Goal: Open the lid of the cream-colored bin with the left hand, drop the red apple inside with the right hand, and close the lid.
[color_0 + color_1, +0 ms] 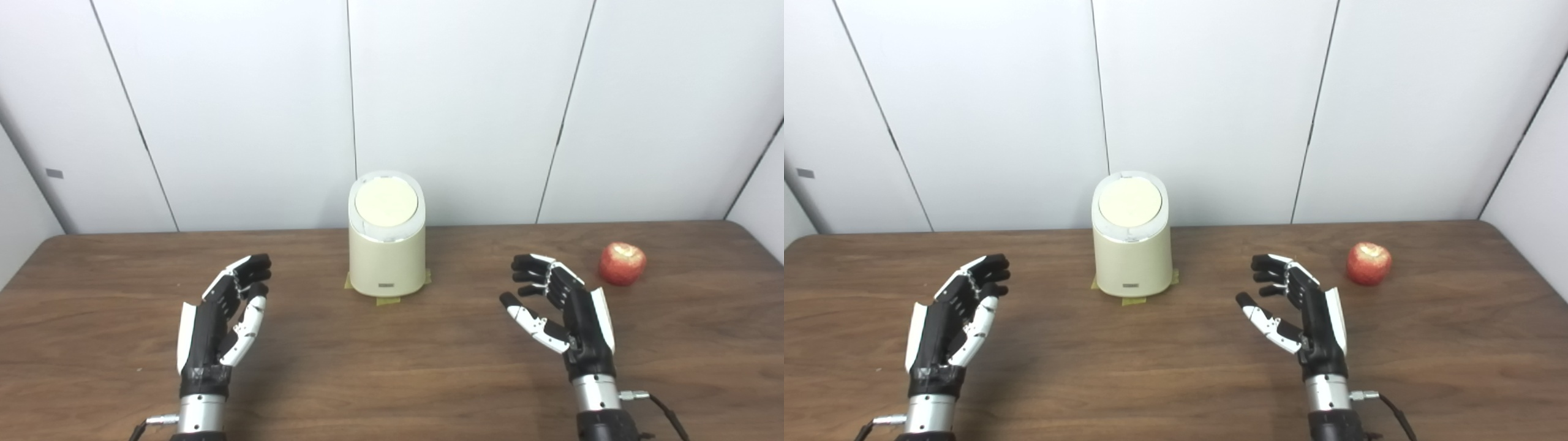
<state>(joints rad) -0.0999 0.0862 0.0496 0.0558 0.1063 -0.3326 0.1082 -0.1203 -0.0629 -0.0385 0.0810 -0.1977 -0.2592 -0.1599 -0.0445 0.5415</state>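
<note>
Fingers [248,269] of left hand [220,318]: loosely spread, slightly curled, holding nothing; hand raised over the table's [392,367] near-left part. Fingers [539,269] of right hand [563,312]: likewise spread, empty, over the near-right part. Bin [387,257]: cream, upright, lid [386,201] shut, standing on tape patches [387,300] by the middle of the far edge, between the hands and apart from both. Apple [622,263]: red, toward the far-right corner, just beyond the right hand, not touching.

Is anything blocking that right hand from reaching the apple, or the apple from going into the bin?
Nothing lies between the right hand and the red apple, only bare table. The bin is blocked by its own shut lid.
</note>
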